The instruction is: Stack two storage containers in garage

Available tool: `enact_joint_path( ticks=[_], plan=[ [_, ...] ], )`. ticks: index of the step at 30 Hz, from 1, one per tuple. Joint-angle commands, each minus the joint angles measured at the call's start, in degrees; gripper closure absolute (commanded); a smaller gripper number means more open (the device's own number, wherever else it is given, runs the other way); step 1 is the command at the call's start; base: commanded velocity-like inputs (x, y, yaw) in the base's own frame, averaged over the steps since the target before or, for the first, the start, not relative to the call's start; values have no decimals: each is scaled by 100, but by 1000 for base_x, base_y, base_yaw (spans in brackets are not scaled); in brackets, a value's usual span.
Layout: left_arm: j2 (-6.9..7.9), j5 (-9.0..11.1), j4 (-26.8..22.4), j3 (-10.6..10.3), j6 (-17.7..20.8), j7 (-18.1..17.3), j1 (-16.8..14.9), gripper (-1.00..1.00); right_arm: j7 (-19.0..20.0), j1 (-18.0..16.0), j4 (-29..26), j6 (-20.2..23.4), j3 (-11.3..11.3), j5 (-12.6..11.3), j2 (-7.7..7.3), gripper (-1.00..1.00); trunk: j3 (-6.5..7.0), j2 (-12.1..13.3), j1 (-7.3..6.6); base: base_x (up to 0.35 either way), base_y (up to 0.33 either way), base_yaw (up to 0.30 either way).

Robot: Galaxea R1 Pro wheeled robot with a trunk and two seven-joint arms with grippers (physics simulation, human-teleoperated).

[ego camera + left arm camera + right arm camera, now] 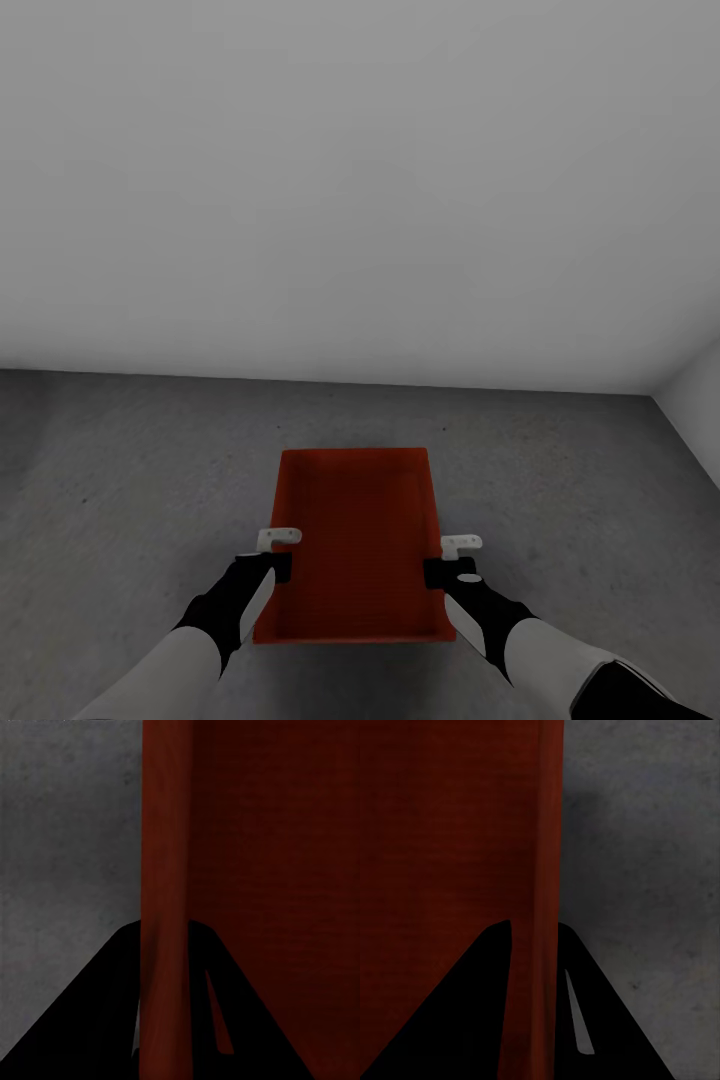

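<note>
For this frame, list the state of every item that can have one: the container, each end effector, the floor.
Storage container: upright, topless, nothing visible inside, held by both long walls over the floor.
Left end effector: shut on the container's left wall.
Right end effector: shut on the container's right wall.
Concrete floor: dark grey, faintly mottled.

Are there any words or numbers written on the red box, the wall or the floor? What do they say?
None: no words, numbers or signs can be read anywhere.
The orange-red box has plain walls with no label.
The pale grey wall is blank.
The dark grey floor shows only faint mottling.
The left gripper and right gripper, each clamped on a side wall of the box, carry no markings.
</note>
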Motion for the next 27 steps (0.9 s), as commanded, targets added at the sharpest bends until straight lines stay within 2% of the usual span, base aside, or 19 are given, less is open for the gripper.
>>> enact_joint_path(
  ticks=[1, 10, 21, 27],
  plan=[
    [35, -84, 61, 3, 54, 51, 3, 100, -176, -9, -15, -56, -188, 83, -134, 100, -3, -2, 0, 0, 0, 0],
    [29, -84, 61, 3, 54, 51, 3, 100, -176, -9, -15, -57, -188, 82, -134, 100, -3, -2, 0, 0, 0, 0],
    [28, -75, 69, 10, 54, 51, 3, 100, -176, -9, -15, -58, -188, 83, -134, 100, -200, -443, 241, 0, 0, 0],
    [28, -75, 64, 12, 54, 51, 3, 100, -176, -9, -15, -56, -188, 82, -134, 100, -200, -443, 241, 0, 0, 0]
  ],
)
